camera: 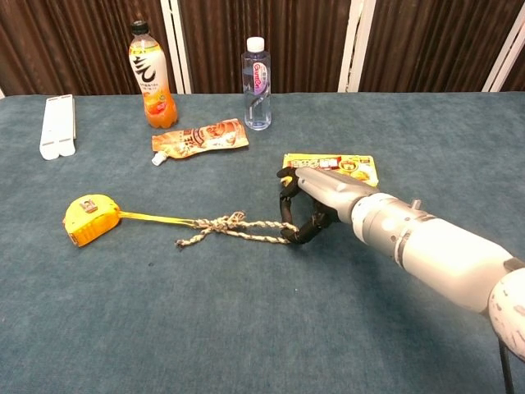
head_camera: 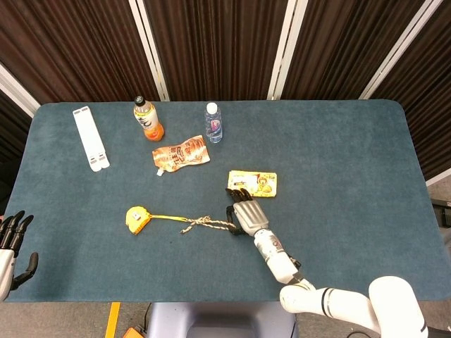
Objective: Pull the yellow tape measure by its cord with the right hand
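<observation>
Gripping cord [camera: 238, 228] | right hand [camera: 305, 209] | tape measure [camera: 89, 219] well left
</observation>
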Motion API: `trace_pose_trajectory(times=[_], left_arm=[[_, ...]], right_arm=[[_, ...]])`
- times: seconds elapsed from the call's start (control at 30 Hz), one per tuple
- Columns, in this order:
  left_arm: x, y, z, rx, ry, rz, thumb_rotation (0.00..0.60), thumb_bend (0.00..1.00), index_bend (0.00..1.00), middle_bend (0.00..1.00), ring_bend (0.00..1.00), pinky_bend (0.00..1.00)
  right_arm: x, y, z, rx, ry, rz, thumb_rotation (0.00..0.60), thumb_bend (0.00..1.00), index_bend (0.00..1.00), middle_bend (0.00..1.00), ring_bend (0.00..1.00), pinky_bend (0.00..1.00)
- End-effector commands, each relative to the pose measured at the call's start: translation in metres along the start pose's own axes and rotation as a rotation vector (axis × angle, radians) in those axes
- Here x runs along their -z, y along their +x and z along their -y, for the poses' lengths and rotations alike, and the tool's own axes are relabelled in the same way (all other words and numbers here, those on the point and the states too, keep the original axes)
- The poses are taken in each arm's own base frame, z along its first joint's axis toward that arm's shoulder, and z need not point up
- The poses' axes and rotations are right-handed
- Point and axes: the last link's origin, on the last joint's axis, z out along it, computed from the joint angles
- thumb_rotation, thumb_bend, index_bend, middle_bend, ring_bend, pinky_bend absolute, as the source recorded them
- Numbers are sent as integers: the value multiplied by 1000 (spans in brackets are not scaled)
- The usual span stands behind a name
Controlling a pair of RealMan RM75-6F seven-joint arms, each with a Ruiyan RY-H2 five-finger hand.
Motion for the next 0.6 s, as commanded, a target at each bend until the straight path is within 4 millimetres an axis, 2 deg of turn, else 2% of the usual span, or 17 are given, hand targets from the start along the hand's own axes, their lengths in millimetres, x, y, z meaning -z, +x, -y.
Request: trace_pose_trajectory(times=[0.03,0.37,0.6], left_arm=[[-1,0,0,-2,1,-1,600,514,51,0,0,62],[0,-1,0,-8,3,2,600,515,51,0,0,62],[0,-2,-1,-10,5,1,600,515,51,0,0,63]], right_arm=[[2,4,-4,25,-8,-15,600,532,844,143,39,0],[14,27,-23,78,-40,-64,600,556,870,162,61,0],[28,55,-43,132,-77,-115,600,556,873,162,61,0]])
